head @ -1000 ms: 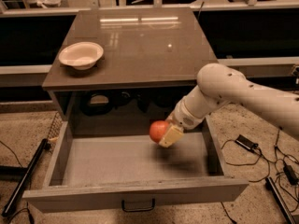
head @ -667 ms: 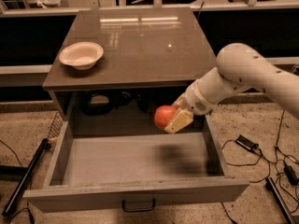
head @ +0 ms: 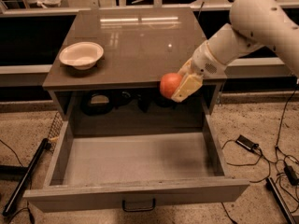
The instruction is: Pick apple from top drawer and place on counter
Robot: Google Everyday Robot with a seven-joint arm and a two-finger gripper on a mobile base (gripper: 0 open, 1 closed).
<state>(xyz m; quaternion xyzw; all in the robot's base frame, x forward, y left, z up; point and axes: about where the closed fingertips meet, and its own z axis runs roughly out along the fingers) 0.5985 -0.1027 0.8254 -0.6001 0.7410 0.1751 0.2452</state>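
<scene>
The claw (head: 177, 88) pinches the apple (head: 169, 84), with a pale finger (head: 188, 87) pressed against its right side. It holds the fruit at the counter (head: 140, 41) front edge, about level with that glossy surface and over the open top drawer (head: 135, 160). Held this high, the apple seems positioned to clear the edge and be set down, well apart from the white bowl (head: 81, 54) on the counter's left.

hand (head: 176, 88) with apple (head: 169, 84) risen, at counter (head: 140, 50) edge
</scene>
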